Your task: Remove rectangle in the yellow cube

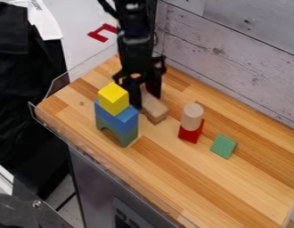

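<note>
Butcher-block boards make up the worktop (233, 191), with a whitewashed plank wall (233, 44) behind. On it, right at the gripper (145, 100), is the plain wooden rectangle (155, 109): its near end juts out toward the camera, its far end is partly hidden by the tips. Whether the gripper is clamped on it or merely straddles it, I cannot tell.

The rectangle is off the yellow cube (113, 98), whose top is bare, so I judge the set-down to be the step in hand and the removal nearly finished. The next move calls for making sure the wood sits flat, then letting go if it is held and rising straight up.

What stands in the way is mostly the stack just to the picture's left of the gripper: the cube on a blue block (116, 117), and that on a green arch (120, 133). It is close enough that a sideways swing or wide opening could topple it. On the picture's right of the gripper, a bit nearer the camera, a wooden cylinder (192, 116) stands on a red block (189, 133); farther out that way is a green piece (223, 146). Both look easy to avoid.
</note>
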You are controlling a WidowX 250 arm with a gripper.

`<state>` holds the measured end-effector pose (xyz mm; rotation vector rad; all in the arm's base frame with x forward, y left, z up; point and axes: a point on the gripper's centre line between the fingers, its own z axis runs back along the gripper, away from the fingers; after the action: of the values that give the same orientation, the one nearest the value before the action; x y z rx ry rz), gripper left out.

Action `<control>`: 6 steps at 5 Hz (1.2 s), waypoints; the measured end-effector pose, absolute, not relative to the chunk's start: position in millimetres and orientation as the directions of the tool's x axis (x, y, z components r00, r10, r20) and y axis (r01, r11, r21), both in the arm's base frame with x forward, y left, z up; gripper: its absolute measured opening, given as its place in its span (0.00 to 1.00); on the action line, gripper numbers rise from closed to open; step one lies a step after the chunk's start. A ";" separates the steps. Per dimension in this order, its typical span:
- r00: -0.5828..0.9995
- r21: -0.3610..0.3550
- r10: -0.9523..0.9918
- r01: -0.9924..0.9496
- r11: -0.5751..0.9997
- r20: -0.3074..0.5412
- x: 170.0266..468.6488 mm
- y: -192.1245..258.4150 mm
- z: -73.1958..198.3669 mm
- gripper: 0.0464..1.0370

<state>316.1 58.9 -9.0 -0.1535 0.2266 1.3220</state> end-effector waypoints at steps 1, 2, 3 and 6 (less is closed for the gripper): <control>0.248 0.026 0.935 -0.964 0.263 -0.255 323.4 57.8 -10.0 0.51; 0.248 0.009 0.929 -0.965 0.261 -0.275 325.5 56.3 -10.4 0.60; 0.264 0.035 0.923 -0.958 0.284 -0.279 321.0 57.3 -9.6 0.88; 0.445 -0.032 0.896 -0.895 0.445 0.017 313.8 68.8 124.8 0.96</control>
<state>313.8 68.8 124.8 -0.0195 -0.0326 1.1097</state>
